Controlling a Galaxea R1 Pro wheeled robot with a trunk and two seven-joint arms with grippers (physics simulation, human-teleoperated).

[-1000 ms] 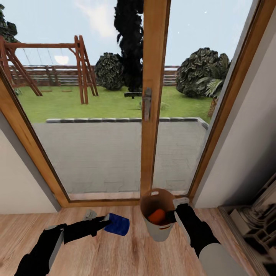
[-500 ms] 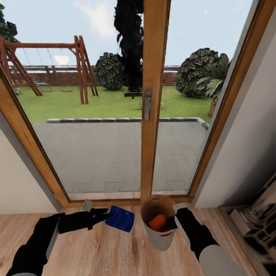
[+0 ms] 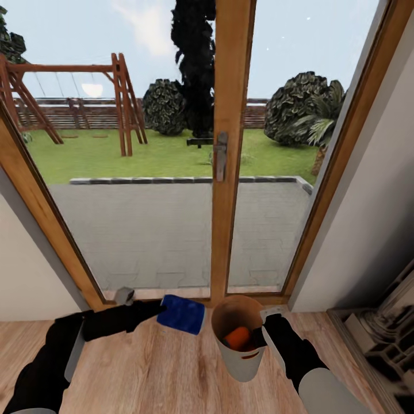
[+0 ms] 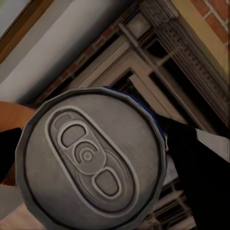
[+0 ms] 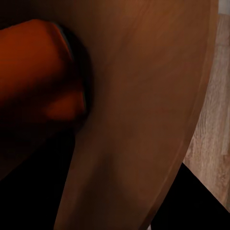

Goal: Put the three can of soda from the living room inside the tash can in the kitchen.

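Two arms are being shown before the wood-framed glass doors (image 3: 230,144), above the plank floor (image 3: 172,374). A dark blue can of soda (image 3: 181,314) is being held by the left gripper (image 3: 154,310), its fingers set wide apart on either side of the can; the can is lying tilted in the air, just beside the trash can (image 3: 241,362) and not yet over the rim. In the left wrist view the can's grey metal top (image 4: 91,158) is facing the camera between the dark fingers (image 4: 191,158).

The trash can is being held off the floor by the right gripper (image 3: 269,322), whose fingers appear clamped over the near rim. An orange can (image 3: 236,338) is lying inside against the brown wall, seen also in the right wrist view (image 5: 38,72). A third can is not being judged from these pictures.

Handling is being judged as follows: the can is light, stiff and smooth-walled, so it is likely to slip or roll; a grasp across the middle of the cylinder is being favoured. The bin is being judged rigid and light, its rim serving as the natural hold.
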